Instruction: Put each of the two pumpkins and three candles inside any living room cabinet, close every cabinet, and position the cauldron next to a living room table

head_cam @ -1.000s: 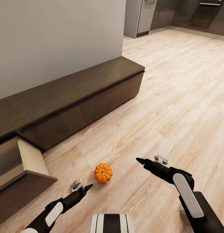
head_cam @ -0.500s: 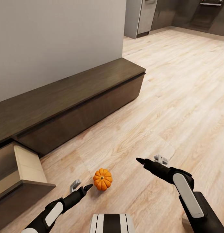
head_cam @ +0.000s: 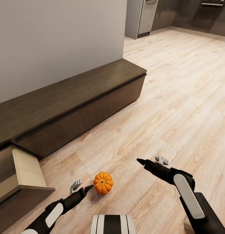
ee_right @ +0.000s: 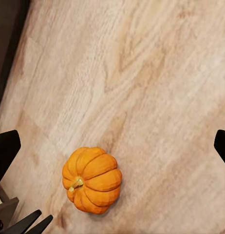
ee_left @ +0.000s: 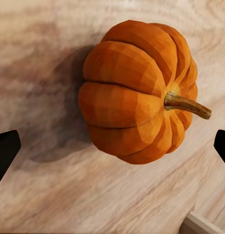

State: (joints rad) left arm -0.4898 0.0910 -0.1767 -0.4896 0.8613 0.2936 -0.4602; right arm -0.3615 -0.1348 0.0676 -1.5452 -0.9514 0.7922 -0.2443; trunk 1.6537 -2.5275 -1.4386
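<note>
Left wrist view, jaws spread wide, empty, pumpkin (ee_left: 137, 92) between fingertips (ee_left: 5, 151).

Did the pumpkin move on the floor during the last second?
No. The pumpkin sits lower in the head view, but the open drawer beside it dropped equally, so the camera moved, not the pumpkin.

Pale wood floor (head_cam: 177, 97); grey wall (head_cam: 54, 42); kitchen units (head_cam: 157, 13) beyond.
</note>
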